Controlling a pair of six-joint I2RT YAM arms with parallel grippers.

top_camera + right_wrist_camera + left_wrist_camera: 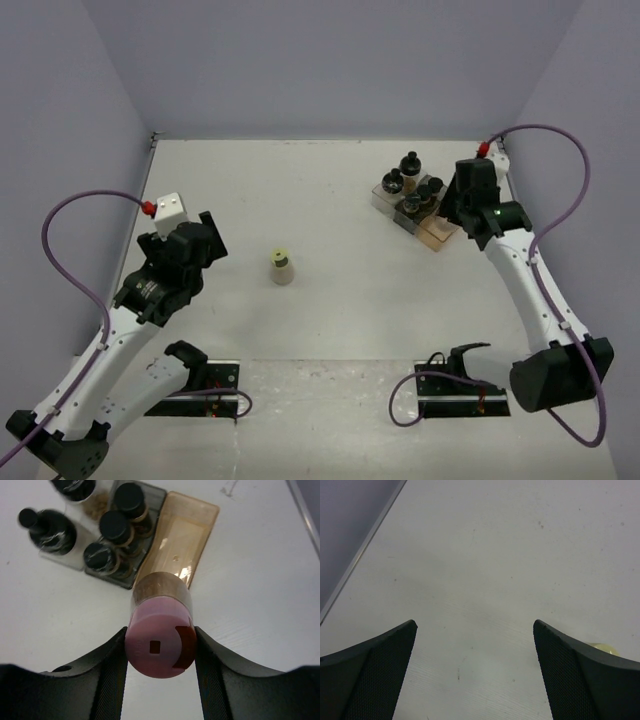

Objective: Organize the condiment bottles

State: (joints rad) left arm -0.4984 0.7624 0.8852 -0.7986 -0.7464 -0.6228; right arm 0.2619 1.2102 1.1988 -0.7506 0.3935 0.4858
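Where crowded, at the far right corner of the bench [350, 320]: tray [182, 535] of dark-capped jars [115, 527], one slot empty. Over that slot's near end, pink-capped jar [159, 650], base down, pinched in right claw [160, 635]. Mid-bench, pale-yellow-capped jar [281, 268], nearest left claw [475, 630], gaping, empty.

White tabletop [340, 300], pale lavender walls [330, 60] on three sides, soft even light

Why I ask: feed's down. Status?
Left gripper open, empty. Right gripper shut on pink jar near tray. Yellow jar loose mid-table. Path clear.
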